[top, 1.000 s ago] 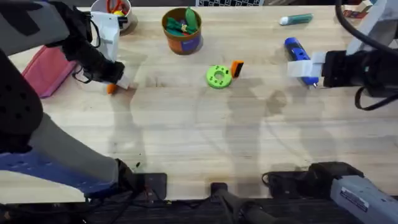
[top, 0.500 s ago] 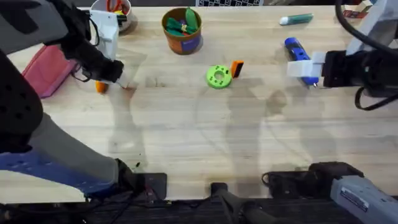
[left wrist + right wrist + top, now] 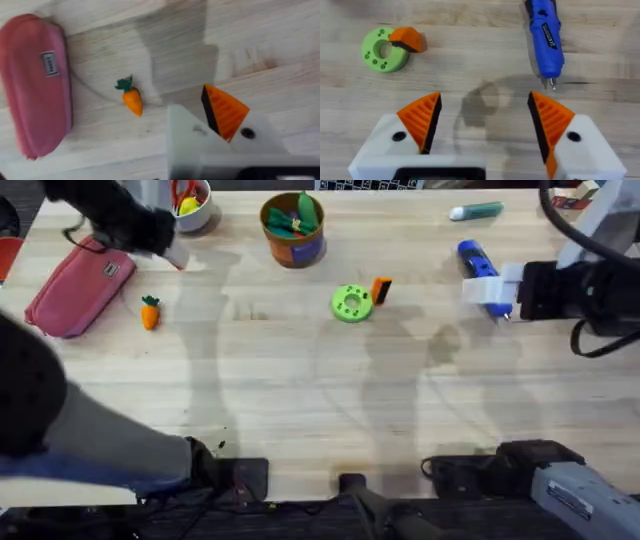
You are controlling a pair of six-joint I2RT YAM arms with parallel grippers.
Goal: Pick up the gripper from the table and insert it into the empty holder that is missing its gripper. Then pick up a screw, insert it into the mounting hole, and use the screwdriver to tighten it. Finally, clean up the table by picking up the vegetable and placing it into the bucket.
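Observation:
The vegetable, a tiny carrot (image 3: 150, 312) (image 3: 131, 98), lies free on the table beside a pink pouch (image 3: 78, 286). My left gripper (image 3: 165, 242) (image 3: 202, 107) hovers behind it near the back edge. It carries one orange finger against a bare white holder (image 3: 184, 135), shut on nothing. The loose orange gripper (image 3: 381, 288) (image 3: 407, 40) leans on a green disc (image 3: 351, 303). The blue screwdriver (image 3: 478, 270) (image 3: 545, 35) lies just ahead of my open right gripper (image 3: 497, 290) (image 3: 485, 107). At the back stands the bucket (image 3: 293, 230) with green things inside.
A white bowl (image 3: 192, 200) stands at the back left and a teal marker (image 3: 476, 212) lies at the back right. The pink pouch (image 3: 34, 85) takes up the left edge. Bare wood stretches across the table's middle and front.
My left gripper has pulled back from the carrot toward the back left. The carrot slid a little left and now lies free. The right arm has not moved.

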